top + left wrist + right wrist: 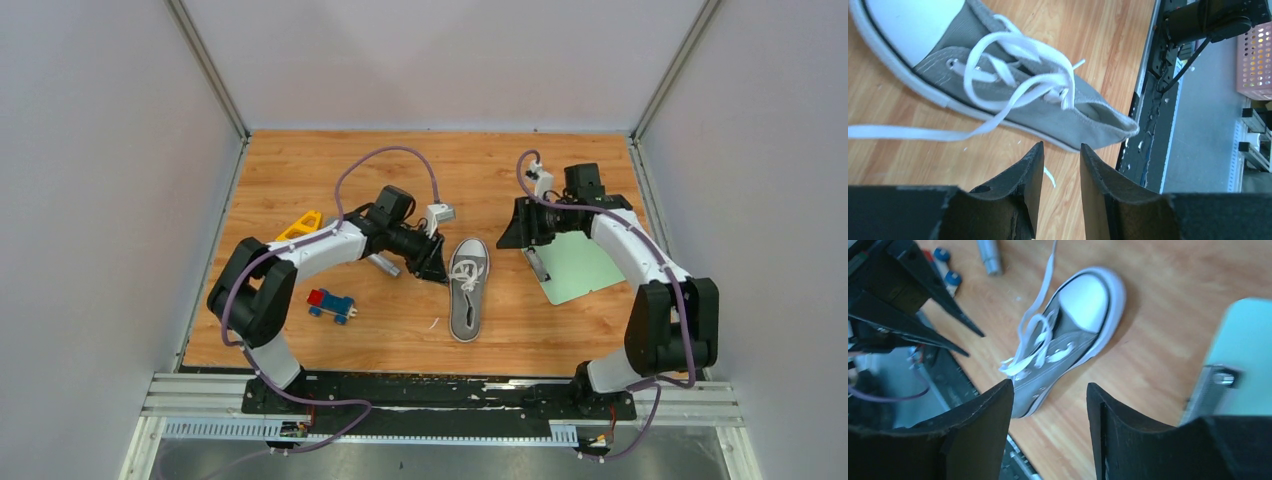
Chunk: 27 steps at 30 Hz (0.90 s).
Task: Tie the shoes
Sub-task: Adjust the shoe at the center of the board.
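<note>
**Top external view: sneaker on the table between two empty, open grippers**

Nearest the arm bases, on the left side, a small blue-and-red toy car [330,304] sits on the wooden table [300,170]. To its right, about mid-table, lies the grey sneaker [468,290] on its sole, with the heel toward the near edge and the white toe cap pointing away. Its white laces [1013,75] sit in loose loops over the tongue. In the left wrist view one end trails off across the wood.

The left gripper [432,262] is just beside the shoe's toe end, on its left. Up close, the left gripper's jaws [1060,147] stand a little apart with nothing between them, well above the wood near the shoe's side. A short grey metal cylinder [383,263] lies under that arm.

Right of the shoe, a pale green board [578,265] lies flat. The right gripper [512,232] is at its far-left corner, apart from the shoe. Its wrist view shows the jaws spread wide and empty [1048,387], looking toward the sneaker [1068,340].

Farthest back on the left lies a yellow plastic piece [300,225].
</note>
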Tool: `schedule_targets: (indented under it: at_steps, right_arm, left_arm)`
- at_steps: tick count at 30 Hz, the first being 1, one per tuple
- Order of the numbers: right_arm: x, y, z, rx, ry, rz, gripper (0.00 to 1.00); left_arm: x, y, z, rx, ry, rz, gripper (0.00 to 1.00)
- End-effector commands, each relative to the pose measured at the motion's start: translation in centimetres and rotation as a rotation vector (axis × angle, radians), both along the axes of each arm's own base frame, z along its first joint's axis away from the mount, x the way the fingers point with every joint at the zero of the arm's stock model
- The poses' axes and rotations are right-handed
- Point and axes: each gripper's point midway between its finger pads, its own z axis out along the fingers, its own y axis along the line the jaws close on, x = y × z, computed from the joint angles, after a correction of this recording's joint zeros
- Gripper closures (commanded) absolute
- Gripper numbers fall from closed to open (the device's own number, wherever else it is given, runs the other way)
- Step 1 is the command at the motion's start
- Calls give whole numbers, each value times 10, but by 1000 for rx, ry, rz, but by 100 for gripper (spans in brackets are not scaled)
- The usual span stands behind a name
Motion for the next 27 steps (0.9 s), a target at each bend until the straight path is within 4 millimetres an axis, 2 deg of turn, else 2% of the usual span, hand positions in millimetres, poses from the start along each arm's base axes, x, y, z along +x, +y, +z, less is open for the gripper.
schedule_targets:
  at_steps: [1,5,8,14,19,21,22,24,27]
  right_arm:
    - [-15,34,4,208,105,106,43]
    - [-10,38,-6,232,166,119,42]
    - [-9,38,-9,232,179,118,42]
    - [-14,35,-16,210,177,110,42]
    - [-14,33,-13,199,157,105,42]
    - [-13,33,-12,196,155,102,42]
    - [-13,33,-12,194,153,101,42]
    - [-13,32,-13,186,150,96,42]
    - [-14,31,-12,183,146,92,42]
  left_arm:
    - [-5,-43,15,-141,-32,-56,59]
    - [11,-59,3,-94,-1,-5,57]
    - [21,-68,2,-91,20,9,57]
    - [25,-81,-8,-46,110,-5,59]
    - [30,-87,-6,-39,115,-20,72]
    - [29,-88,-3,-41,122,-32,79]
    - [26,-88,-1,-46,130,-45,85]
    - [22,-87,7,-64,128,-74,94]
    - [13,-81,35,-123,101,-131,100]
